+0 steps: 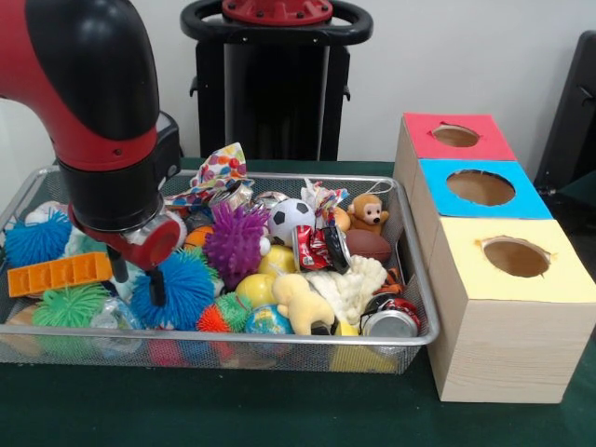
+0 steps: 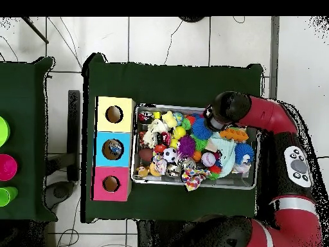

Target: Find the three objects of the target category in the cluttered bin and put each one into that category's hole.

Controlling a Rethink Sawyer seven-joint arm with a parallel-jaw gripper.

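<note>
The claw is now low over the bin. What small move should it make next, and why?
Probably a small sideways shift. The claw hangs open over the left part of the bin, with its tips just above a blue spiky ball and holding nothing. Lowering here would bring the tips down at the ball's edge, not around it. Whether that ball belongs to the target category cannot be told.

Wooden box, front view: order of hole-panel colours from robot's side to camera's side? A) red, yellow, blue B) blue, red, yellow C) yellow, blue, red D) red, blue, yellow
D: on the wooden box, the red panel lies farthest back, the blue panel in the middle, the yellow panel nearest the camera.
</note>
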